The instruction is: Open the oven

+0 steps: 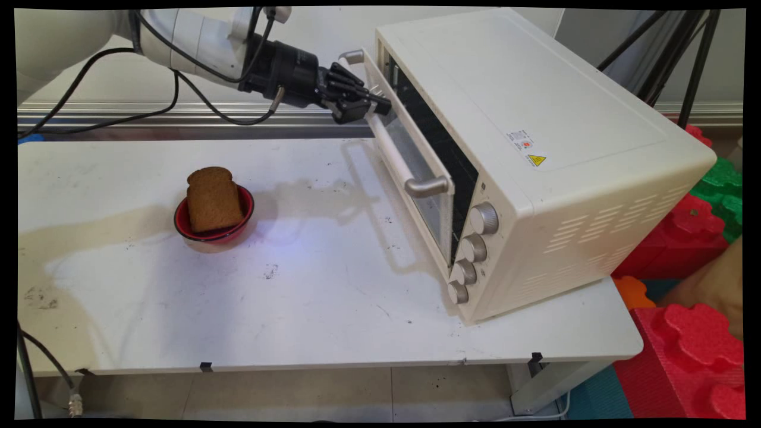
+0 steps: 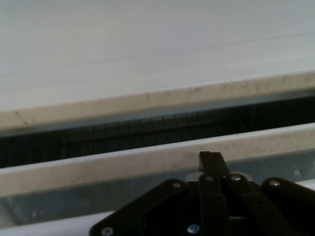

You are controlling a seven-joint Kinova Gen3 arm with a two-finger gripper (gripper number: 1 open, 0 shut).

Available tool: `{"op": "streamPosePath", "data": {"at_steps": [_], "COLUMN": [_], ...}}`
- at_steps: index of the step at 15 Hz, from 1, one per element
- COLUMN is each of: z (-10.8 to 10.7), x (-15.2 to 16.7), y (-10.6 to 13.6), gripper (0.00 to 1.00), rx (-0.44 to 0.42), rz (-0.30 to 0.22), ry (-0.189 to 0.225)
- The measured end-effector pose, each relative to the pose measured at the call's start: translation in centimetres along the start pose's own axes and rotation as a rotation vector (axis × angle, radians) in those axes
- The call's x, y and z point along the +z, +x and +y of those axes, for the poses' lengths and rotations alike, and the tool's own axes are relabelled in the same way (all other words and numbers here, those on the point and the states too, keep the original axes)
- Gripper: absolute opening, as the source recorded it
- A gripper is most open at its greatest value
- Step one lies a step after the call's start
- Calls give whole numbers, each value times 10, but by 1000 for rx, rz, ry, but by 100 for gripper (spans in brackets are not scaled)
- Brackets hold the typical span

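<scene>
The gripper (image 1: 376,106) is reaching in from the upper left, its jaws sitting closed at the handle (image 1: 389,142) of the toaster oven (image 1: 535,148), whose door (image 1: 416,178) is standing slightly ajar at the top. The oven is occupying the surface's (image 1: 297,309) right end, its near corner close to the front edge. A red bowl (image 1: 214,223) holding a bread slice (image 1: 213,199) is sitting well apart toward the left, bare surface lying between.

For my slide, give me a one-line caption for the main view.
Gripper at the handle of a cream toaster oven, its door slightly ajar; bread slice in a red bowl.
</scene>
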Motion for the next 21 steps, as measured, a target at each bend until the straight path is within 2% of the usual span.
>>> {"op": "streamPosePath", "data": {"at_steps": [9, 21], "z": [5, 15], "x": [-13, -39], "y": [-23, -76], "gripper": [0, 0], "rx": [26, 41], "rz": [-58, -161], "ry": [-29, -60]}}
